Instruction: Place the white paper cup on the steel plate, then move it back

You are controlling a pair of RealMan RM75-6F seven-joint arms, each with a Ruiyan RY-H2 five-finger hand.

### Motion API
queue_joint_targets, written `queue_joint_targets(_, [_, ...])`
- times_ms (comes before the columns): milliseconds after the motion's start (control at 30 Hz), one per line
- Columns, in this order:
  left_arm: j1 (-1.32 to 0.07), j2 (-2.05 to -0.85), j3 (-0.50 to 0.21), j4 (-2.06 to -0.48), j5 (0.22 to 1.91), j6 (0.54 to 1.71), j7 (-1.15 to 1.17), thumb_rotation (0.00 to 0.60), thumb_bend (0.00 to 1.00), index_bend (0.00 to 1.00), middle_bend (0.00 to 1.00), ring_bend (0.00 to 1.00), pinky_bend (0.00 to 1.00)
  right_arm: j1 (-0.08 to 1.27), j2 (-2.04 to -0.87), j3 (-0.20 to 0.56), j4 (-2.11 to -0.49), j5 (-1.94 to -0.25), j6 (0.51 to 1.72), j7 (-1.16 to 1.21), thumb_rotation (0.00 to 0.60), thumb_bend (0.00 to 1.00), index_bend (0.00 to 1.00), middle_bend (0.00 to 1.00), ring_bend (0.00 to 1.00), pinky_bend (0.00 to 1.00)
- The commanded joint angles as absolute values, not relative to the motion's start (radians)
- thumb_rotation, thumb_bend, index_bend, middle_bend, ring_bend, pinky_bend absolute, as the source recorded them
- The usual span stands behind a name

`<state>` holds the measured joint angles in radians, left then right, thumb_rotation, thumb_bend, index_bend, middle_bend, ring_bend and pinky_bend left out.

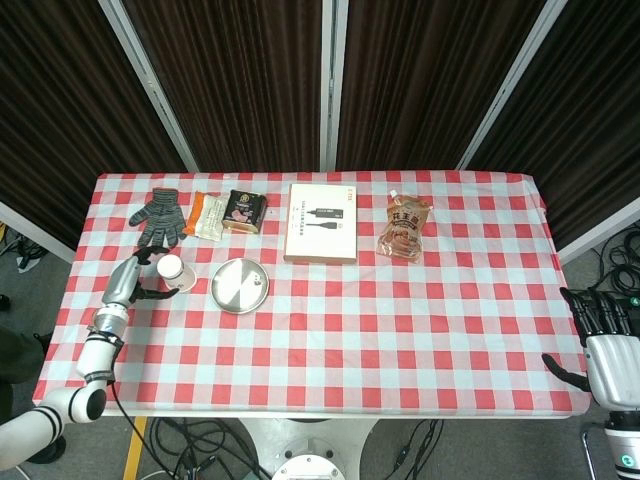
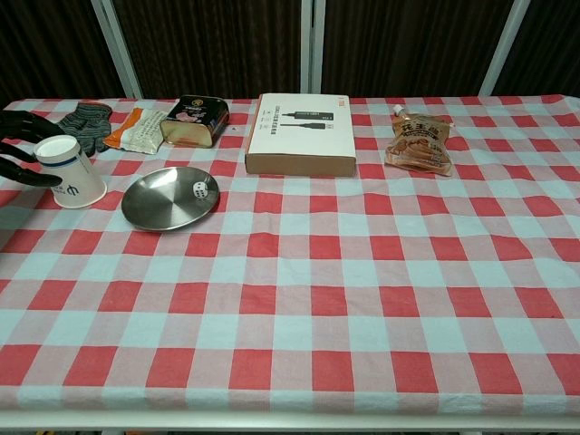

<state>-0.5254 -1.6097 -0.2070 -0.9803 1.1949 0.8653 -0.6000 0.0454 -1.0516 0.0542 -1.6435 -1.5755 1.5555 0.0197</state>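
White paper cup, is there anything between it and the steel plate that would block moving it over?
Nothing visible does. The white paper cup stands just left of the steel plate, with only bare tablecloth between them. A small sticker is on the plate's right part, leaving most of the plate free.

A red-and-white checked tablecloth [image 2: 362, 299] covered the table; the paper cup [image 2: 70, 171] was white with blue marks, the plate [image 2: 168, 201] silver steel.
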Motion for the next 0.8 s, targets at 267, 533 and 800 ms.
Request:
queue_joint_targets(267, [-0.535,-1.663,-0.203,-0.888,1.255,0.850,-0.724,0.600,0.13,0.31,0.23,0.15,0.23,0.049,-1.055,0.056,-1.647,-1.568,1.546,0.015,0.600,0.07,0.00,0.15,0.00,0.07])
queue_joint_targets(533, [-0.542,-1.674,-0.224,-0.844,1.247,0.837,-0.756,0.600,0.26,0.46,0.32,0.21,0.26,0.048,-1.055,0.056,-1.650,-1.565,1.546,0.012,0.600,0.07,0.00,0.15,0.00,0.07])
queue_joint_targets(800, [-0.554,-1.628,-0.227,-0.938,1.295,0.874,-0.768,0.600,0.27,0.50,0.36,0.22,0.26,0.048,-1.058,0.055,-1.644,-1.573,1.549,0.016,0.600,0.07,0.00,0.15,0.00,0.07])
